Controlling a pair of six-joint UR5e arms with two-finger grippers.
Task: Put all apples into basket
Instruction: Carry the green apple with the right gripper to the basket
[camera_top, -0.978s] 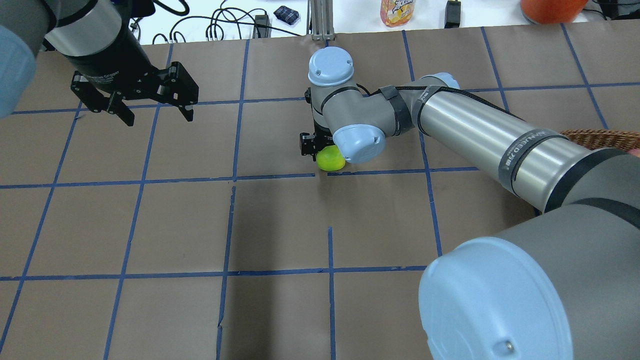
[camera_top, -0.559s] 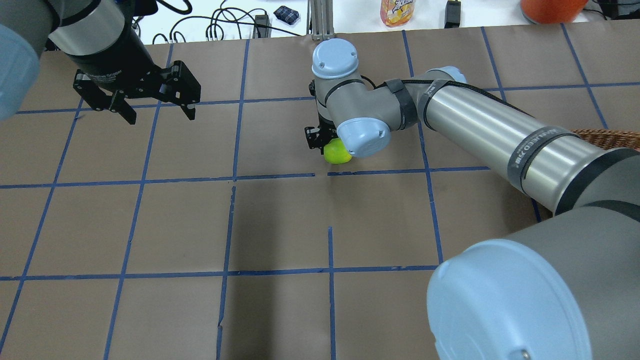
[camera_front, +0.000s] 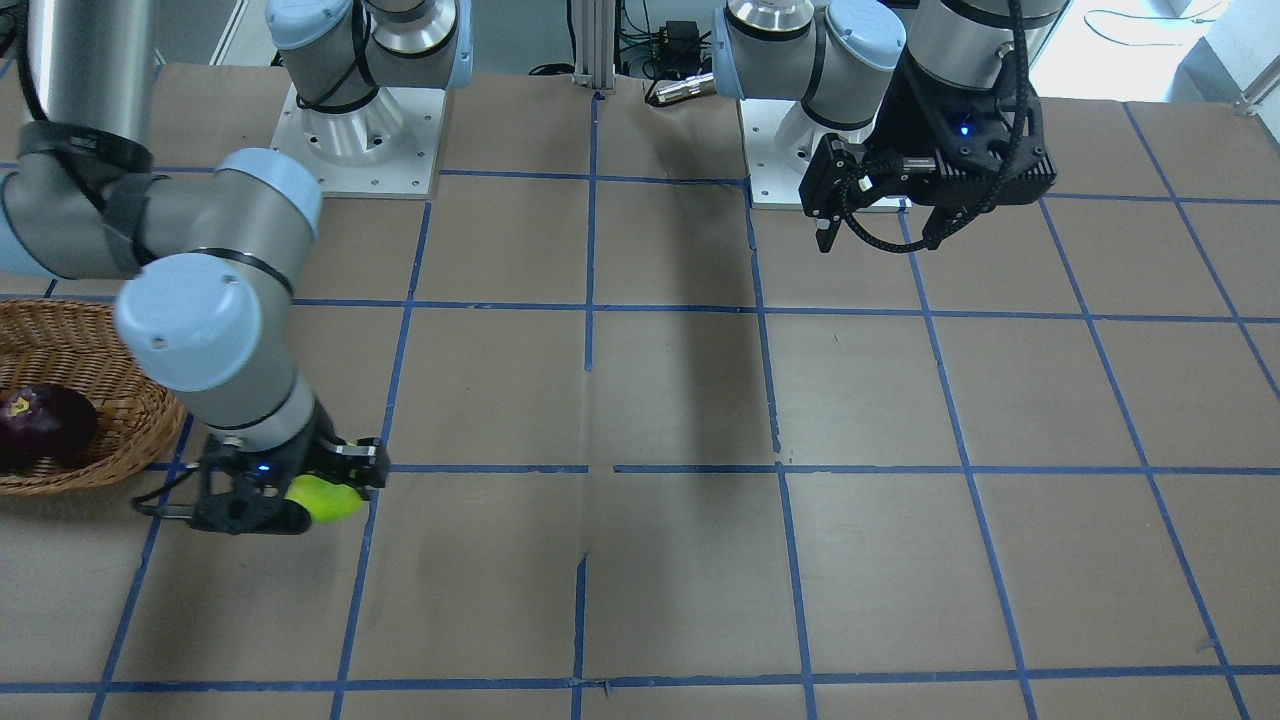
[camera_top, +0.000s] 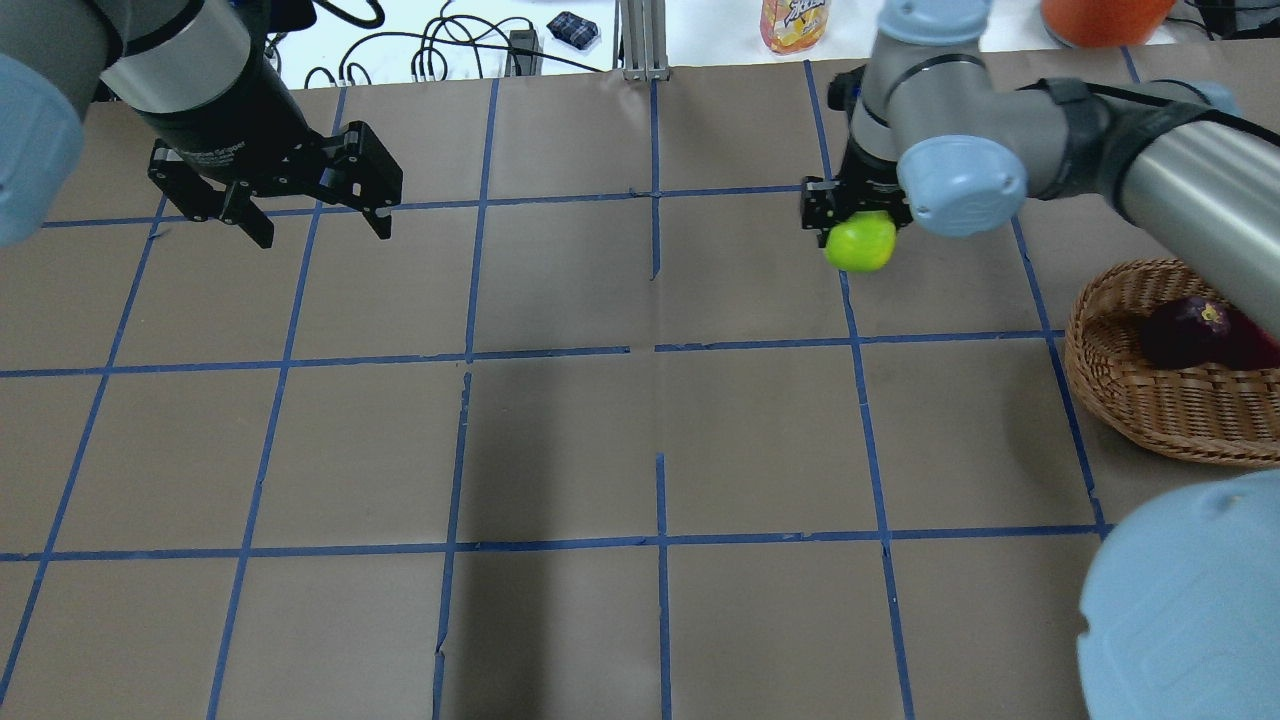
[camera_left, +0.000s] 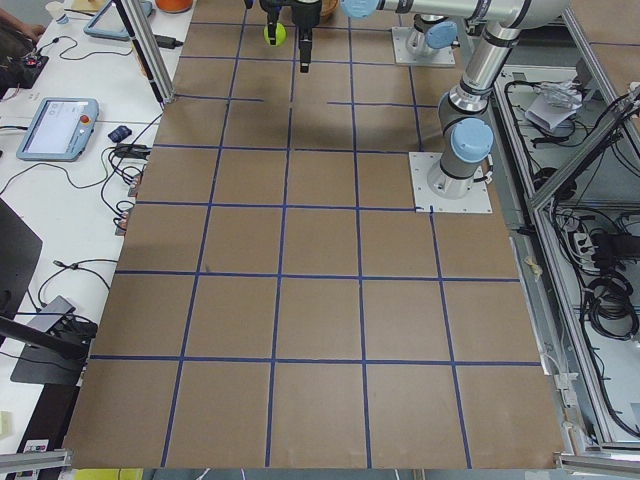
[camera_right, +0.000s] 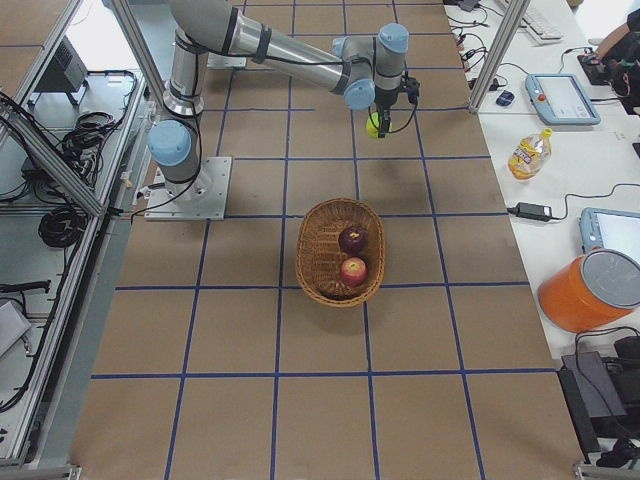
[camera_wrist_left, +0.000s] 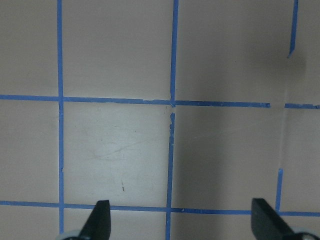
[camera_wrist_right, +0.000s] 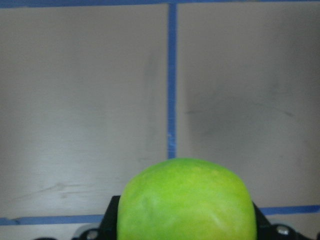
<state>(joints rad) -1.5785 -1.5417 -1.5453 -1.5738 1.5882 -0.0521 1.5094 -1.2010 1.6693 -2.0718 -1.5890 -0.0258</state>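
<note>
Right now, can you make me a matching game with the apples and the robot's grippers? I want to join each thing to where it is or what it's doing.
Things:
1. yellow-green apple
2. dark purple apple
3. left gripper

Places and states:
A. open, holding nothing
B. gripped by the right gripper
C. lying in the wicker basket

Pairs: 1-B, 2-C, 3-A.
</note>
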